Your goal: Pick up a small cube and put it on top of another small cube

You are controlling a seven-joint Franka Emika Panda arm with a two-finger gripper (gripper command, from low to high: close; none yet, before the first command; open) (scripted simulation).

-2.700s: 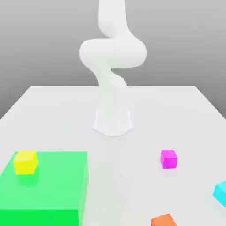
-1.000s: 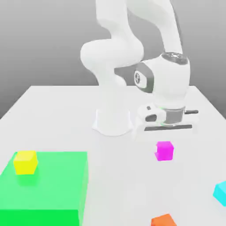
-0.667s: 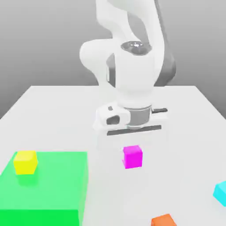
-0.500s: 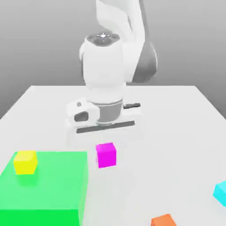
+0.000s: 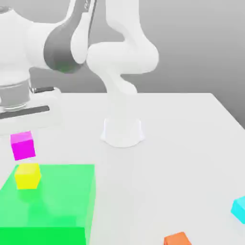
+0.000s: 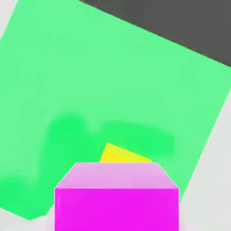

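Note:
The small magenta cube [image 5: 23, 145] hangs in the air at the exterior view's left, directly under my gripper [image 5: 22, 127], which is shut on it. Just below it, with a small gap between them, the small yellow cube [image 5: 27, 175] rests on the far left part of the big green block [image 5: 57, 201]. In the hand view the magenta cube [image 6: 116, 198] sits close in front and covers most of the yellow cube [image 6: 124, 155], which lies on the green block [image 6: 113, 81].
A cyan cube [image 5: 239, 209] and an orange cube [image 5: 177, 239] lie on the white table [image 5: 182, 143] at the exterior view's right front. The arm's white base [image 5: 123, 131] stands mid-table. A dark strip [image 6: 180, 22] lies beyond the green block's edge.
The gripper has carried the magenta cube from the exterior view's right across to the left and upward. It now hangs over the yellow cube on the green block.

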